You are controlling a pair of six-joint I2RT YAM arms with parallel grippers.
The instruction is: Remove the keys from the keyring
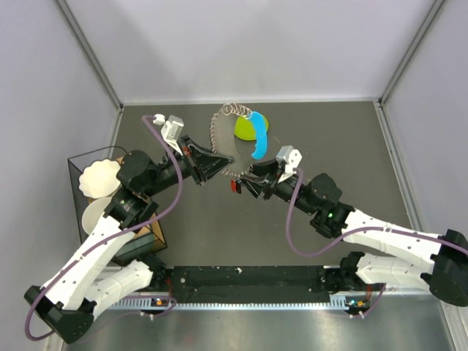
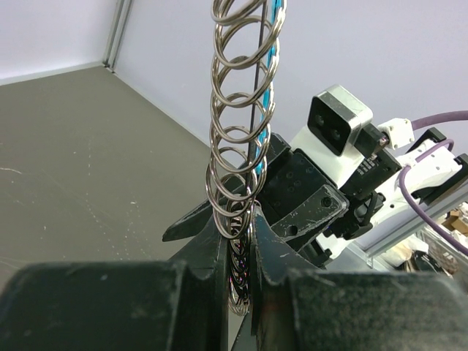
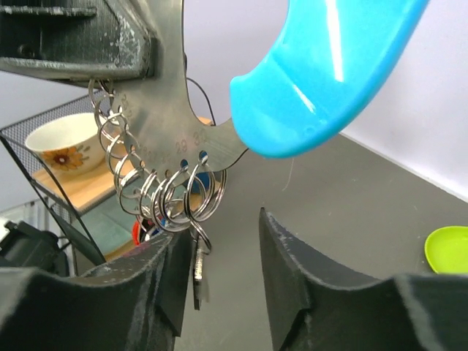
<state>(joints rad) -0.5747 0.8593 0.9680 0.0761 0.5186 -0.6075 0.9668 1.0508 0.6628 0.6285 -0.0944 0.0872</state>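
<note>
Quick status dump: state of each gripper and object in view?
keyring: lifted, pinched by the left gripper.
keys: on the rings, dangling.
left gripper: shut on the keyring.
right gripper: open, a key hanging in the gap.
green plate: flat on the table.
bowl: upright in the rack.

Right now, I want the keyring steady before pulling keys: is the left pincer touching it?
Touching. The left wrist view shows the left pincer shut on the keyring, rings pinched between its fingers.
</note>
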